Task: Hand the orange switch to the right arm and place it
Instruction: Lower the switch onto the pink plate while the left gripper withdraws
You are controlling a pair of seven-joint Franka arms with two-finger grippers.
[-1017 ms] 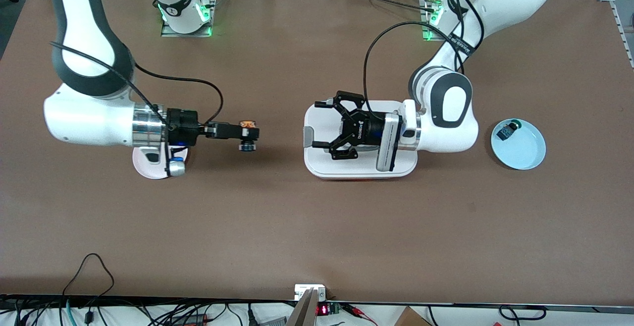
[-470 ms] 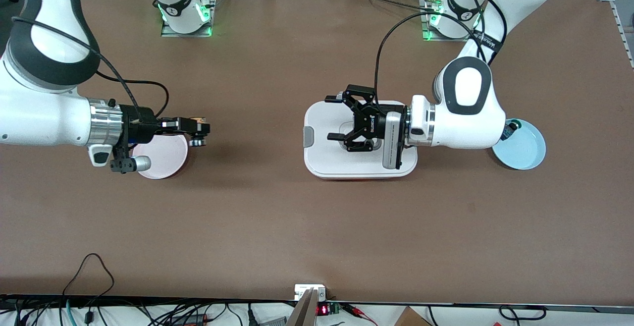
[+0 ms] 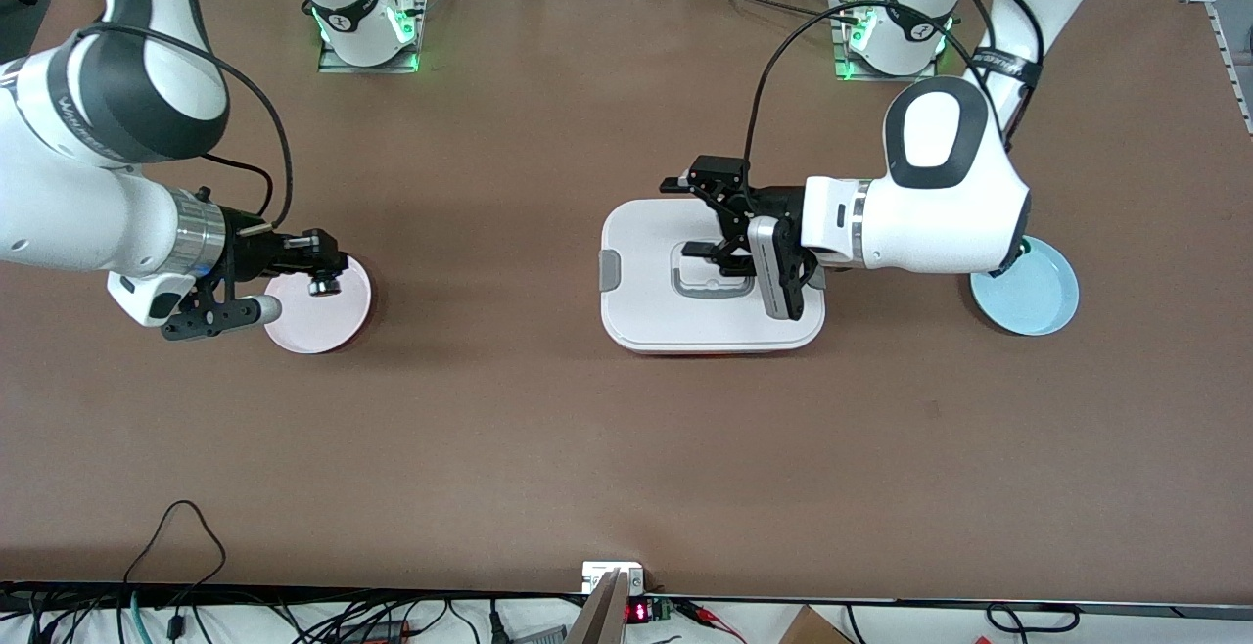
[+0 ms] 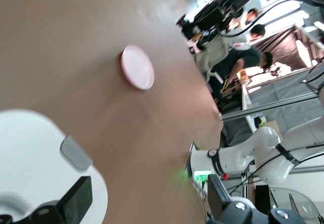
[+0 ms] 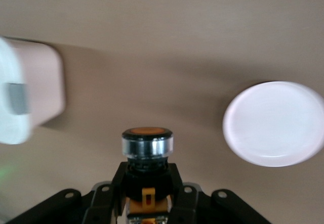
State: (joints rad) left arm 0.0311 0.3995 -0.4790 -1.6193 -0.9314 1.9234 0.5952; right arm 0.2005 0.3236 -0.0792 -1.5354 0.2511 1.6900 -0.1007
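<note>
Front view: the right gripper [image 3: 315,258], slim, black and two-fingered, hangs over the farther rim of the round pink plate [image 3: 311,323] at the right arm's end of the table. Its jaws are pressed onto the orange switch [image 3: 323,283], a tiny black part with a silver collar, which is above the plate's rim and not resting on it. The placing seems to turn on this: the plate's middle lies nearer the camera than the switch, so I judge a short carry that way, then a descent. The left gripper [image 3: 718,216], a black linkage type, waits with jaws spread and empty over the white rounded-rectangle lidded box [image 3: 641,316] at mid-table. The right arm is plainly the nearer to the pink plate.

Left wrist view: the spread fingers [image 4: 76,199] frame a corner of the white box [image 4: 35,148], and the pink plate [image 4: 137,67] lies well apart on bare table.

Right wrist view: the switch [image 5: 148,148] sits crosswise in the jaws, long axis across them and orange cap towards the camera's side. The pink plate [image 5: 273,125] sits off to one side of that line, and the white box [image 5: 30,97] off to the other.

Count: one orange switch, one pink plate, one pale blue round plate [image 3: 1043,301], one white box, two grippers.
</note>
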